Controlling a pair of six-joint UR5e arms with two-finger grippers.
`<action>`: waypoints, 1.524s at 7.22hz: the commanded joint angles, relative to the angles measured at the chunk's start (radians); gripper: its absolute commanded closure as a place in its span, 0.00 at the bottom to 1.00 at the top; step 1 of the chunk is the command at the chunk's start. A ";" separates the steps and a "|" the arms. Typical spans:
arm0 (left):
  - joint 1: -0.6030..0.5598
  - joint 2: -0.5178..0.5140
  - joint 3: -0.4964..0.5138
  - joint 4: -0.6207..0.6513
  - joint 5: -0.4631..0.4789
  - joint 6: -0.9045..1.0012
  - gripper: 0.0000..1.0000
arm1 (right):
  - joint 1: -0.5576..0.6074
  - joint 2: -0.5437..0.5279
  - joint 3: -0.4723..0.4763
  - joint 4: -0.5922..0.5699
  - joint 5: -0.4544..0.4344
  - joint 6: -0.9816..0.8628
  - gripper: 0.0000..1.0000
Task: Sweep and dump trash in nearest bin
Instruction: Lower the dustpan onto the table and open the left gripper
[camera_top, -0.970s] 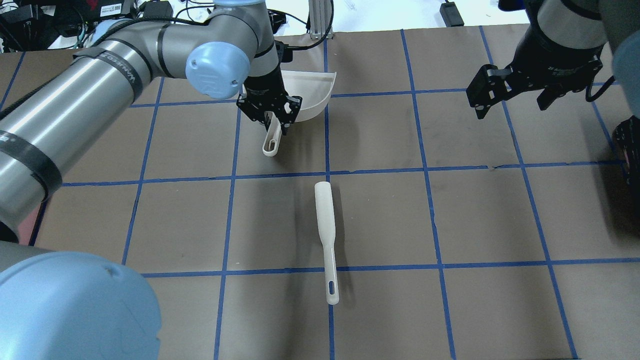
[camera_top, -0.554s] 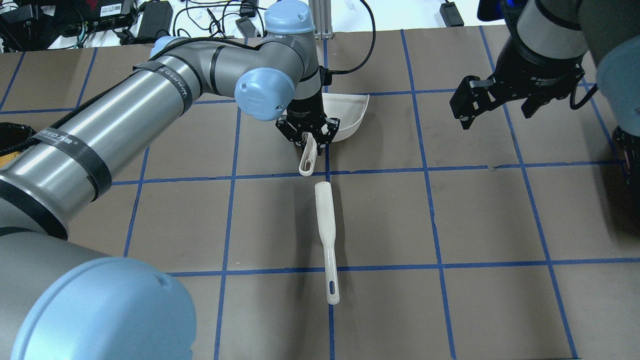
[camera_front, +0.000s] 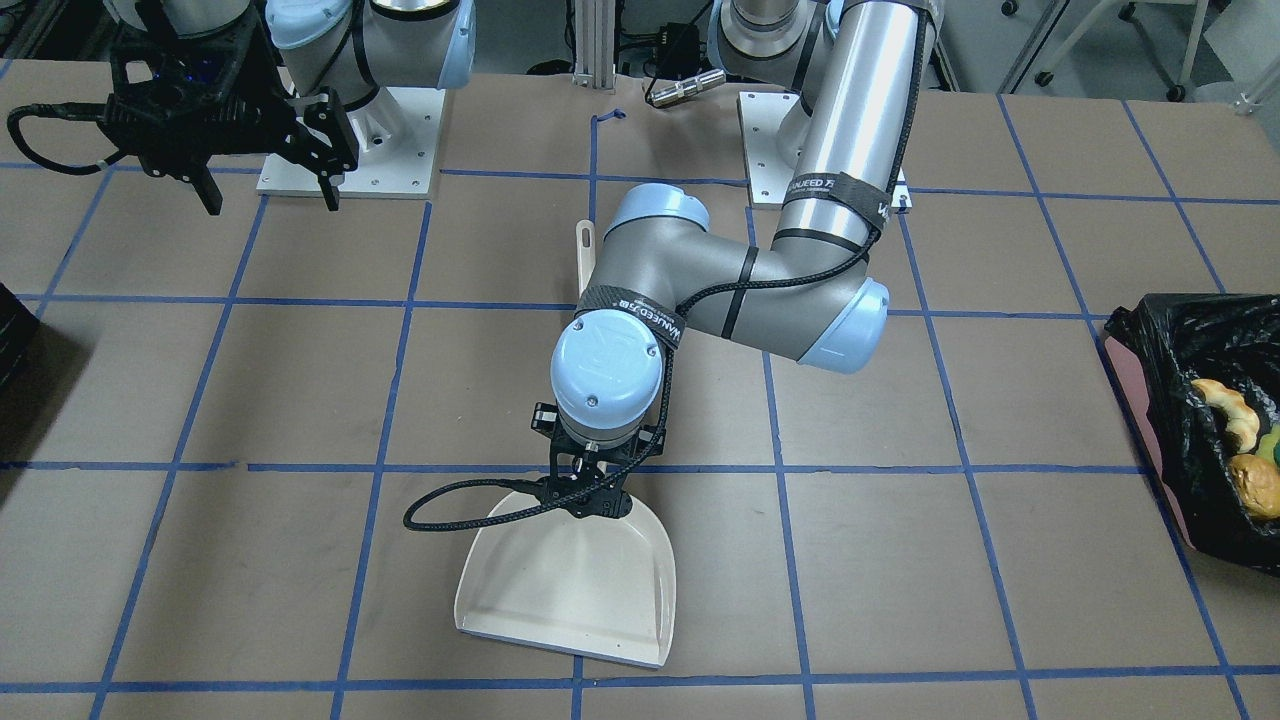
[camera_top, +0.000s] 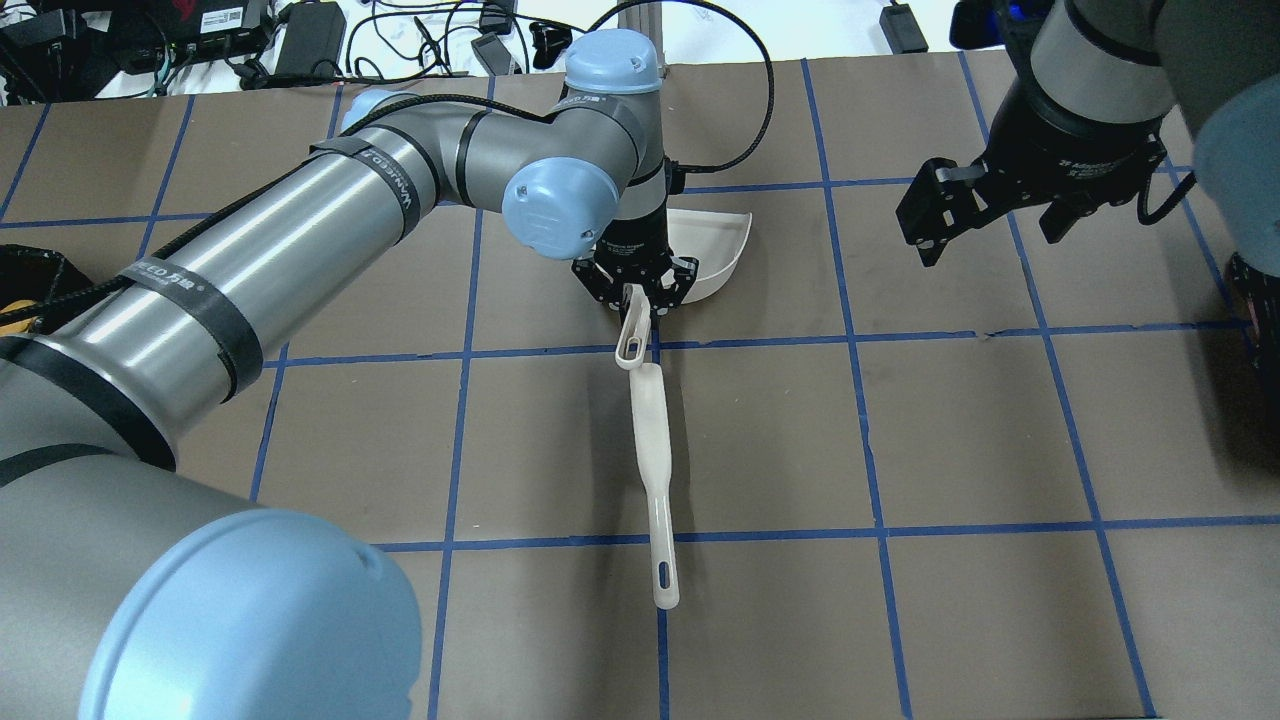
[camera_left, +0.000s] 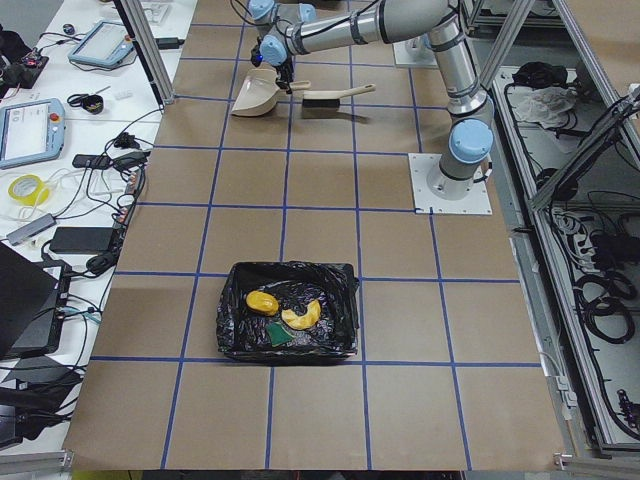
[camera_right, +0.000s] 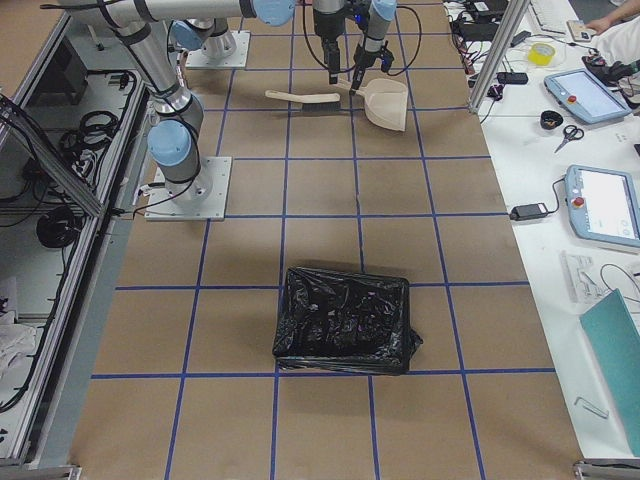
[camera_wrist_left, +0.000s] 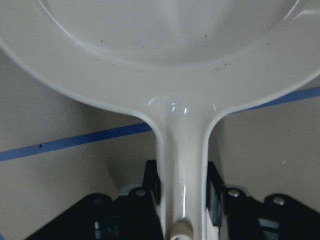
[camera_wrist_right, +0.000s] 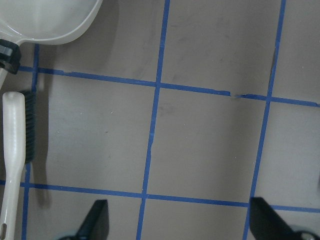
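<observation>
**On the taped table, dustpan gripped, trash in the bin**

Across the whole workspace runs a brown table (camera_top: 950, 430) marked into squares by blue tape. Past its far edge stands a white bench with tablets (camera_left: 30, 125), cables and power bricks. An aluminium frame stands along the sides.

The left gripper (camera_top: 636, 285) is clamped on the handle of a white dustpan (camera_front: 570, 590), its fingers pressed against both sides of the handle. The pan spreads out just beyond the gripper, away from the robot, low at the table; whether it touches cannot be told. Its long axis runs from the handle out to the open mouth, which points away from the robot. On the gripper's near side, toward the robot, lies a white brush (camera_top: 652, 450) with dark bristles. It is nearly in line with the handle, its head just beside the handle's tip and its slotted grip toward the robot.

Well off to the right of that hand, the right gripper (camera_top: 988, 238) hangs above bare table with its jaws spread, holding nothing.

Far to the left gripper's left, at the table's end, sits the bin (camera_left: 345, 320), lined in black plastic. The trash lies inside: an orange lump (camera_left: 261, 300), a curved yellow piece (camera_left: 301, 316) and a green wedge (camera_left: 277, 336). A black-bagged container (camera_right: 345, 320) sits at the opposite end.
</observation>
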 joint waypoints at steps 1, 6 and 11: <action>0.001 -0.004 0.007 0.012 0.009 -0.030 1.00 | 0.002 -0.001 0.000 0.001 0.001 0.000 0.00; 0.001 -0.005 0.001 0.039 0.010 -0.059 1.00 | 0.002 -0.009 0.001 0.024 -0.001 0.000 0.00; 0.001 0.033 0.004 0.065 0.000 -0.064 0.00 | 0.002 -0.013 0.001 0.023 0.037 0.021 0.00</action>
